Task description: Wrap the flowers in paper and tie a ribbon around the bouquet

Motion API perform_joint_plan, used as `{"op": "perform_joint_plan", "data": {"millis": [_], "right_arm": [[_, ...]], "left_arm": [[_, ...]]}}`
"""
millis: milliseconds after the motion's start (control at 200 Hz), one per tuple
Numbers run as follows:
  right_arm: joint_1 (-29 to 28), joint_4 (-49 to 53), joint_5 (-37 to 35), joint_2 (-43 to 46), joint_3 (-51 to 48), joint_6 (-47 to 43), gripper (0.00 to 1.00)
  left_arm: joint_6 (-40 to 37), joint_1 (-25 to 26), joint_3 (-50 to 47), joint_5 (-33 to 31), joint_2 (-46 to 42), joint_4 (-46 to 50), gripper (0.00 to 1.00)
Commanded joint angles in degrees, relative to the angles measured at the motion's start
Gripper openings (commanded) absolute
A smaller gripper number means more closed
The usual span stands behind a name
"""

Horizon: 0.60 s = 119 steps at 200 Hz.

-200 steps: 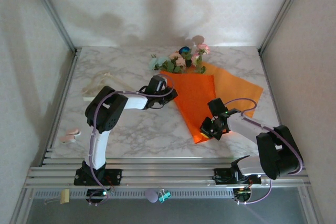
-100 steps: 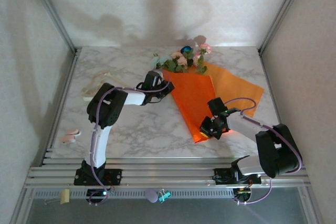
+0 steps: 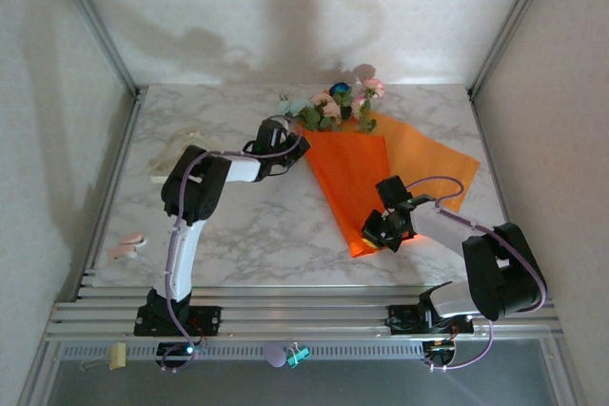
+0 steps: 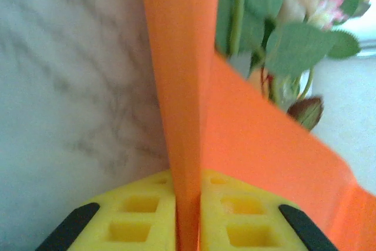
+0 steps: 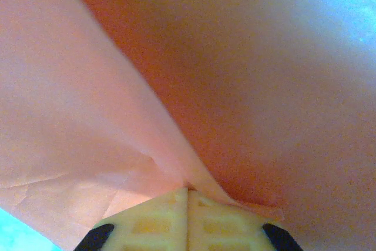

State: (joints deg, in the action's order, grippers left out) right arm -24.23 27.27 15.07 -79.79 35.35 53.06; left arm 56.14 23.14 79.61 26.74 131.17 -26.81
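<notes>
The orange paper (image 3: 357, 178) lies on the marble table, its left part folded over the stems of the flowers (image 3: 335, 105), whose pink, whitish and blue blooms stick out at the far end. My left gripper (image 3: 284, 146) is shut on the paper's upper left edge. In the left wrist view the yellow fingers (image 4: 147, 210) of that gripper (image 4: 187, 176) pinch an upright fold of paper (image 4: 182, 74), with green leaves and blooms (image 4: 288, 39) behind it. My right gripper (image 3: 383, 231) is shut on the paper's near tip. In the right wrist view the gripper (image 5: 188, 192) clamps the sheet (image 5: 247, 86). The cream ribbon (image 3: 173, 153) lies at the far left.
A small pink object (image 3: 125, 248) sits near the table's left front edge. Metal frame posts (image 3: 95, 21) rise at the back corners, and white walls enclose the table. Bare marble (image 3: 257, 225) lies between the two arms.
My left gripper has moved toward the back and slightly left, carrying the paper's edge up toward the blooms, and its jaws have tightened. The right gripper has stayed put.
</notes>
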Motion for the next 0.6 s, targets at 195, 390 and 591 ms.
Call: {"op": "perform_joint_plan", "data": {"millis": [195,390,591], "right_arm": [[0.73,5.16,-2.85,-3.84,-1.78,-1.41,0.08],[0.85,5.08,-2.83,-3.99,-1.69,-1.44,0.08],[0.84,4.92,-2.74,-4.25,-1.52,-1.36,0.08]], "left_arm": [[-0.21,-4.32,7.71,2.52,5.54,1.28,0.0],[-1.38,-4.74,10.38,2.63,6.29,3.34,0.0],[-1.8,-5.12,13.29,2.73,7.83,5.25,0.22]]}}
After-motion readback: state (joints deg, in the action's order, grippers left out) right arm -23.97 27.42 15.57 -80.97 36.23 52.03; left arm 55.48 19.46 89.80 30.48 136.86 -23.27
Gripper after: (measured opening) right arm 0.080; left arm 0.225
